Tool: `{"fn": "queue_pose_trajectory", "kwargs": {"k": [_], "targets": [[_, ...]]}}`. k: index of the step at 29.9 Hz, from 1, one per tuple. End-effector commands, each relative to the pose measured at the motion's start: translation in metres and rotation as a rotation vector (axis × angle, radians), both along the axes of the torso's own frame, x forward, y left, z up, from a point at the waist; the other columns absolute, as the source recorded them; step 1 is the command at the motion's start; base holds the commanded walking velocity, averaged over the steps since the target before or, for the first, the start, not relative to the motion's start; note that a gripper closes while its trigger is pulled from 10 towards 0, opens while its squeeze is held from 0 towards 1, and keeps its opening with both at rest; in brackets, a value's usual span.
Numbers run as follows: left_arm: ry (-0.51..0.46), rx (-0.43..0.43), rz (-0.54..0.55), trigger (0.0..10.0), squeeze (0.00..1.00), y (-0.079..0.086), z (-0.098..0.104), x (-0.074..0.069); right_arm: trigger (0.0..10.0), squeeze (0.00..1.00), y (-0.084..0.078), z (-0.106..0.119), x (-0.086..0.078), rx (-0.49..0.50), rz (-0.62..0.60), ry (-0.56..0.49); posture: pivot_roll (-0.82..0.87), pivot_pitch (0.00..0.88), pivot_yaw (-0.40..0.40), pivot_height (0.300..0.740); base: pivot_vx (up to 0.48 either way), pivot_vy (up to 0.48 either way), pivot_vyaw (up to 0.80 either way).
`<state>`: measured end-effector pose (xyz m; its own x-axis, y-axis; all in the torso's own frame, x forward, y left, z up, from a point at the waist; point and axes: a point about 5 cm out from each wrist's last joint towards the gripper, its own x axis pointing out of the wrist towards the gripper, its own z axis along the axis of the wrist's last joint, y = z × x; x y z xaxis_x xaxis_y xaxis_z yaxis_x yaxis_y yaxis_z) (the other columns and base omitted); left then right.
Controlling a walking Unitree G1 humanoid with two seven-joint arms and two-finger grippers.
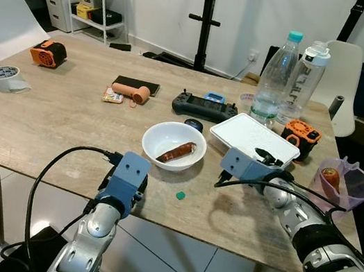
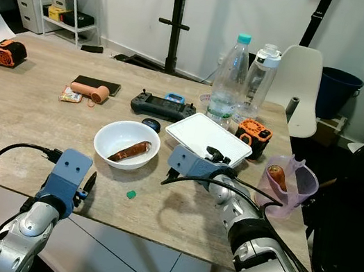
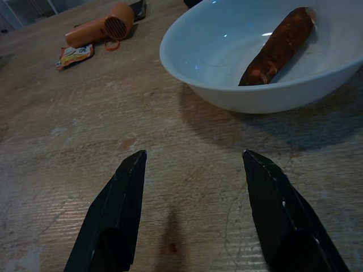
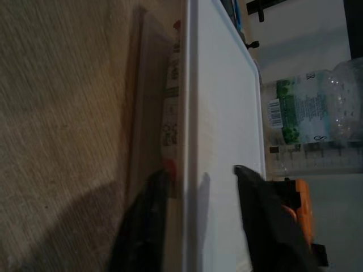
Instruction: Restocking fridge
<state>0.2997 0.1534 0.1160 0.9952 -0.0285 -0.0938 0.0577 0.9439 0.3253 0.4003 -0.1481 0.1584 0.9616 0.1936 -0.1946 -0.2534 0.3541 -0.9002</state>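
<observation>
A white bowl holding a brown sausage stands mid-table. My left gripper rests low over the table's near edge, open and empty, pointing at the bowl a short way ahead. A flat white lidded container lies right of the bowl. My right gripper is open at the container's near edge, with one finger beside the side wall and the other over the lid. Behind the container stand a water bottle and a clear flask.
A purple jug with a reddish item sits at the table's right edge. A black controller, small orange dryer, tape roll, two orange devices and a green scrap lie about. White chairs flank the table.
</observation>
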Motion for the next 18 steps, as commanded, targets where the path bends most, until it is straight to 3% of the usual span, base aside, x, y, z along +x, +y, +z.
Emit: {"fn": "queue_pose_trajectory", "kwargs": {"k": [1, 8, 14, 15, 16, 17, 18], "targets": [[0.018, -0.002, 0.0, 10.0, 0.0, -0.001, -0.006, -0.002, 0.0, 0.0, 0.0, 0.002, 0.001, 0.003, -0.012, -0.014, -0.07, 0.07, -0.006, 0.74, 0.0, 0.0, 0.0], [0.015, -0.003, -0.002, 10.0, 0.0, -0.001, -0.005, 0.0, 0.0, 0.0, 0.003, 0.007, 0.0, 0.054, 0.019, -0.07, -0.07, 0.066, -0.006, 0.74, 0.0, 0.0, 0.0], [0.016, -0.001, -0.005, 10.0, 0.0, -0.001, -0.006, 0.0, 0.0, 0.0, 0.016, 0.03, 0.0, 0.145, 0.113, -0.193, -0.07, 0.065, -0.002, 0.74, 0.0, 0.0, 0.0], [0.016, -0.001, -0.005, 10.0, 0.0, -0.001, -0.006, 0.0, 4.2, 0.0, 0.019, 0.037, -0.001, 0.166, 0.139, -0.229, -0.08, 0.066, -0.001, 0.74, 0.0, 0.0, 0.0], [0.016, -0.001, -0.005, 10.0, 0.0, -0.001, -0.006, 0.0, 4.2, 0.0, 0.019, 0.037, -0.001, 0.166, 0.139, -0.229, -0.08, 0.066, -0.001, 0.74, 0.0, 0.0, 0.0], [0.016, -0.001, -0.006, 10.0, 0.0, -0.001, -0.005, 0.0, 10.0, 0.0, 0.022, 0.047, -0.002, 0.19, 0.164, -0.277, -0.08, 0.067, 0.0, 0.74, 0.0, 0.0, 0.0], [0.016, -0.001, -0.006, 10.0, 0.0, -0.001, -0.005, 0.0, 10.0, 0.0, 0.022, 0.047, -0.002, 0.19, 0.164, -0.277, -0.08, 0.067, 0.0, 0.74, 0.0, 0.0, 0.0]]}}
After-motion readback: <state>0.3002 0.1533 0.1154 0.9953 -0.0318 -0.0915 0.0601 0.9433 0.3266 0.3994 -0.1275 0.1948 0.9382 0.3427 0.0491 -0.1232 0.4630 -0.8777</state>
